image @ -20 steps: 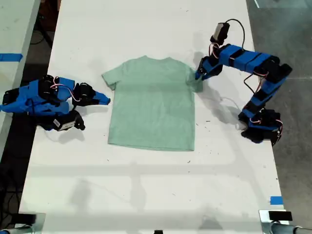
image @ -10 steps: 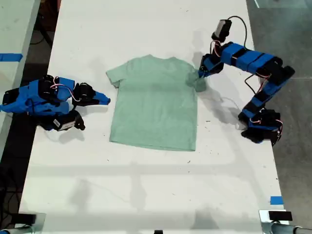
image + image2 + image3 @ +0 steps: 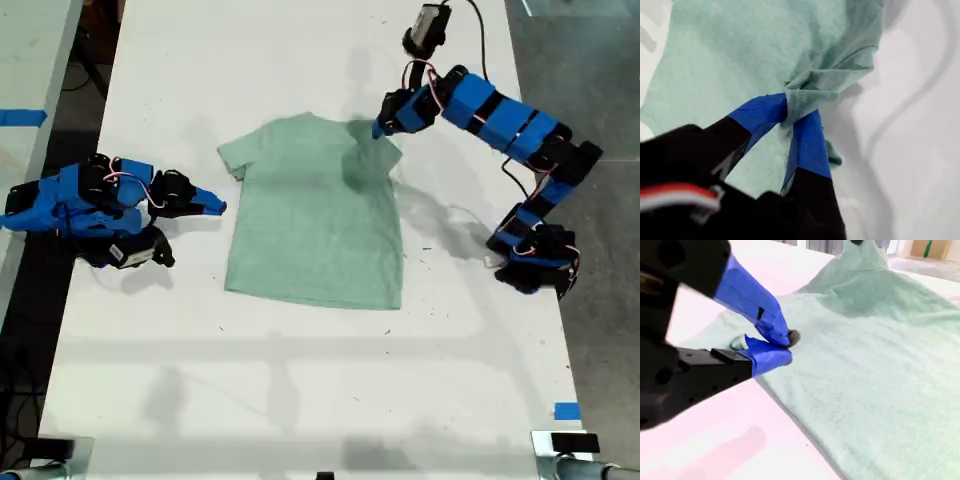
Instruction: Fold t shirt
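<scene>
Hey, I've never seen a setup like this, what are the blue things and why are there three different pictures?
The blue things are two small robot arms on a white table, each ending in a claw. One picture looks down from above; the other two come from cameras riding on the claws. A pale green t shirt lies flat between the arms. The first claw, at the overhead picture's right, is shut on the shirt's sleeve and has lifted it over the shirt. The second claw, at the overhead picture's left, rests closed near the other sleeve, holding nothing.
</scene>
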You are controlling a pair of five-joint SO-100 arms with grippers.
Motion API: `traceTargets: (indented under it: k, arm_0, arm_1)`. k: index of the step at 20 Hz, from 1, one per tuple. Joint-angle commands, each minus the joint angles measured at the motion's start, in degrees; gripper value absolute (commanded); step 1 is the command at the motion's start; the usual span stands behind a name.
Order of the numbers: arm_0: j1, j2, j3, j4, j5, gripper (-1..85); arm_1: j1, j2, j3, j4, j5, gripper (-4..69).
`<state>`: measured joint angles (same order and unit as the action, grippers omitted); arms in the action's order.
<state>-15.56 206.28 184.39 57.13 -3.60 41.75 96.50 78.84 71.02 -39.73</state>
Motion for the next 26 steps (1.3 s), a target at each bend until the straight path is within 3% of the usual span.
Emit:
traceTargets:
  k: [1, 7, 10, 13, 16, 22, 23, 25, 26]
  arm_0:
    - [-0.18, 0.44, 0.18, -0.26, -0.18, 0.0]
    - [-0.18, 0.44, 0.18, -0.18, -0.18, 0.0]
    - [-0.18, 0.44, 0.18, -0.18, -0.18, 0.0]
    - [-0.18, 0.44, 0.18, 0.00, -0.18, 0.0]
    - [-0.09, 0.44, 0.18, 0.09, -0.18, 0.0]
    - [-0.26, 0.44, 0.09, 0.09, -0.18, 0.0]
    - [-0.35, 0.44, 0.09, 0.09, -0.18, 0.0]
    - [-0.35, 0.44, 0.09, 0.09, -0.18, 0.0]
    - [-0.35, 0.44, 0.09, 0.09, -0.18, 0.0]
  arm_1:
    - [-5.19, 2.64, -5.71, -2.72, 0.70, 0.8]
    - [-15.12, -6.50, -6.59, -10.99, 0.00, 1.4]
    - [-18.46, -15.47, -9.93, -14.06, -0.79, 21.3]
    - [-19.86, -21.45, -13.10, -14.33, -0.35, 26.1]
    - [-18.37, -16.70, -14.50, -8.79, -0.97, 26.2]
    - [-13.54, 5.63, -19.78, 12.04, -1.58, 23.9]
    - [-13.01, 10.90, -18.37, 14.85, -0.88, 19.0]
    - [-13.18, 22.59, -12.39, 18.90, 1.41, 0.3]
    - [-13.97, 29.53, -6.59, 18.98, 2.37, 0.5]
